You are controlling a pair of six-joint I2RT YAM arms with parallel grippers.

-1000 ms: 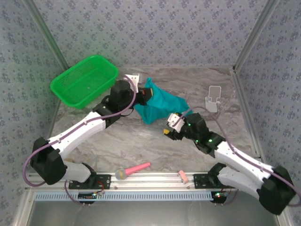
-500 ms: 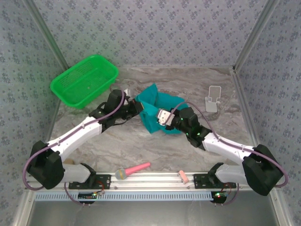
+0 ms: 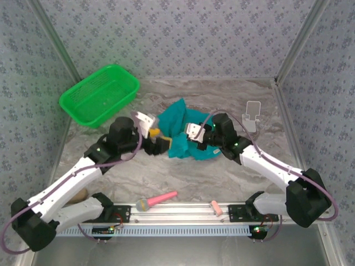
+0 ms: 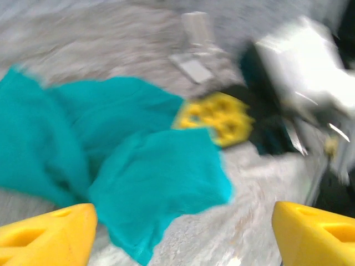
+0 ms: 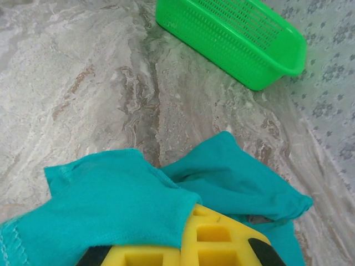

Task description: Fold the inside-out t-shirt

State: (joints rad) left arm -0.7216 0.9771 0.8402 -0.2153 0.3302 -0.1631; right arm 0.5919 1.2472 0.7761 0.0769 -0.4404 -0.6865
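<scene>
Surface: grey marbled tabletop (image 3: 144,172), matt and veined. It was enclosed by walls of blue-grey floral-patterned paper (image 3: 177,33).

Item 1, up-left of the left hand: green plastic mesh basket (image 3: 100,94), rectangular with rounded corners, standing well apart from the cloth.

Item 2: left gripper (image 3: 160,139), on a white arm bent at the elbow and reaching in from the near-left corner. Its yellow fingertips (image 4: 55,233) were spread wide with nothing between them. They pointed at the cloth just ahead of them.

Item 3, between the two hands: inside-out teal t-shirt of soft cloth (image 3: 176,119), plain and crumpled into loose folds on the table. Its seams were stitched along one edge, as the right wrist view showed (image 5: 111,199). In the left wrist view it was blurred (image 4: 155,177).

Item 4: right gripper (image 3: 192,134), on an arm stretched in low from the near-right corner. Its yellow lattice fingers (image 5: 211,244) were pressed together on a fold of the t-shirt, which draped over them.

Item 5, right of the right hand and apart from it: small clear upright stand (image 3: 252,115).

Item 6, near edge, behind both hands: pink-handled tool (image 3: 158,199) lying flat.
</scene>
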